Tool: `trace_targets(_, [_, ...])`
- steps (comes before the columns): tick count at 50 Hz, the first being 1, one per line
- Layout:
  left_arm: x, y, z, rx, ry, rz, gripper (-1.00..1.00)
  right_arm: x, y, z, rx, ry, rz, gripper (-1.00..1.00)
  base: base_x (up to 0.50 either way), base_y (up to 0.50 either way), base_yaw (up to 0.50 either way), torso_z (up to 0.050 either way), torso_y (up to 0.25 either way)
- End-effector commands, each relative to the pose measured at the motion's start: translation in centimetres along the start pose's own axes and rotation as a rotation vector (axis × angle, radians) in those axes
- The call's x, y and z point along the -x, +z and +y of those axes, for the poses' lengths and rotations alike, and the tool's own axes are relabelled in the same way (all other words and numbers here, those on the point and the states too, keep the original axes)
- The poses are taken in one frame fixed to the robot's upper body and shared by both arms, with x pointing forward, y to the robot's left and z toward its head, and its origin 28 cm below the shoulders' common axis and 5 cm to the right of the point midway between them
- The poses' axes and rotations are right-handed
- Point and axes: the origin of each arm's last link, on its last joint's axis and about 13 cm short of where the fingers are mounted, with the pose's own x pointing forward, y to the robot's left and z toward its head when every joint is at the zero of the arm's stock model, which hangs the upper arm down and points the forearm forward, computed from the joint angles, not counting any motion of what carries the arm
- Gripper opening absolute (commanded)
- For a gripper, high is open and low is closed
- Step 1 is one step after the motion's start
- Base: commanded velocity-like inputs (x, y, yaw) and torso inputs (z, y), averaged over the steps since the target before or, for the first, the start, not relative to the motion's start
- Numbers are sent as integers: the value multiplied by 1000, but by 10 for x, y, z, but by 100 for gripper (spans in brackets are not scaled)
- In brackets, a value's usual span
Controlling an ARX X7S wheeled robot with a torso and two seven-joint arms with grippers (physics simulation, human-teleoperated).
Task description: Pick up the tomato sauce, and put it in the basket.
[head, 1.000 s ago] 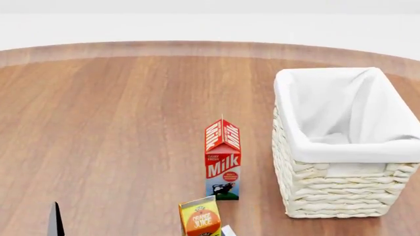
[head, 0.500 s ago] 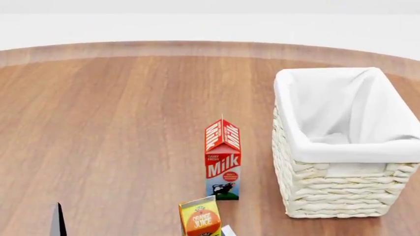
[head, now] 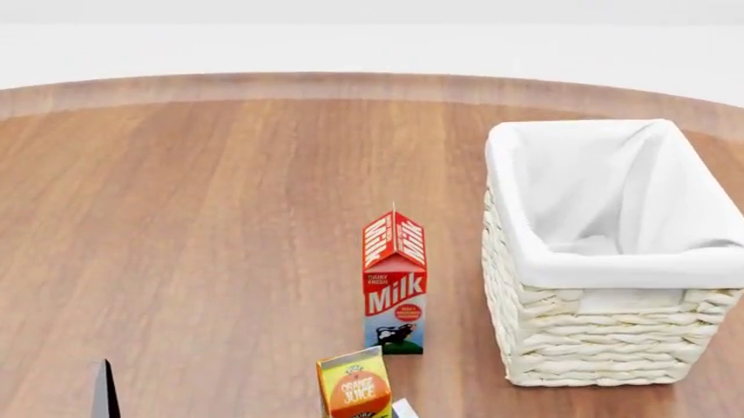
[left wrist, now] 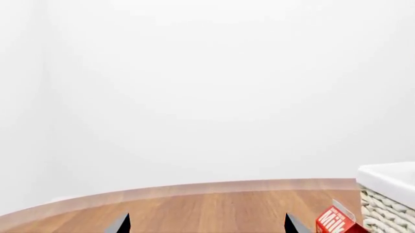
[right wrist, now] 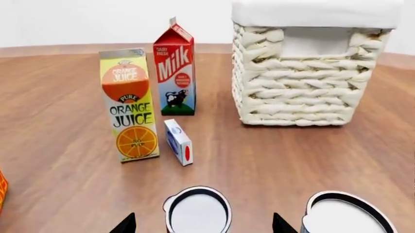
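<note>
Two cans show only their silver-white tops in the right wrist view, so their labels are hidden and I cannot tell which is the tomato sauce. One can top (right wrist: 196, 212) lies between the open jaws of my right gripper (right wrist: 203, 225); the jaws stand apart from it. The other can top (right wrist: 347, 217) is beside it, outside the jaws. The whitish woven basket (head: 616, 266) with white lining stands at the table's right, also in the right wrist view (right wrist: 298, 77) beyond the cans. My left gripper (left wrist: 207, 226) is open and empty; one fingertip (head: 104, 392) shows at the lower left.
A milk carton (head: 395, 283) stands left of the basket, with an orange juice carton (head: 355, 387) in front of it. A small blue-and-white box (right wrist: 178, 141) lies beside the juice carton (right wrist: 128, 104). An orange edge (right wrist: 2, 187) shows at one side. The round wooden table's (head: 209, 218) far edge curves behind.
The left fingertip in the head view shifted very slightly to the right a second ago. Nothing else has moved.
</note>
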Motion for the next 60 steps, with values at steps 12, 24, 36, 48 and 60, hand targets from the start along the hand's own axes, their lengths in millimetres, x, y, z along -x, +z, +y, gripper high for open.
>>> trace_targets(12, [0, -1, 1, -1, 4, 1, 100, -19, -13, 0, 15, 3, 7, 100, 0, 0, 0, 0, 0])
trace_targets(24, [-1, -2, 1, -2, 5, 5, 100, -34, -35, -3, 0, -16, 54, 100, 0, 0, 0, 0, 0])
trace_targets(36, [-1, -2, 1, -1, 5, 5, 100, -39, -45, -2, 3, -14, 81, 100, 0, 0, 0, 0, 0])
trace_targets(48, [-1, -2, 1, -1, 4, 6, 100, -39, -43, 0, 15, -3, 63, -100, 0, 0, 0, 0, 0])
trace_targets(60, [-2, -3, 1, -2, 3, 11, 100, -36, -27, 0, 25, -10, 19, -100, 0, 0, 0, 0, 0])
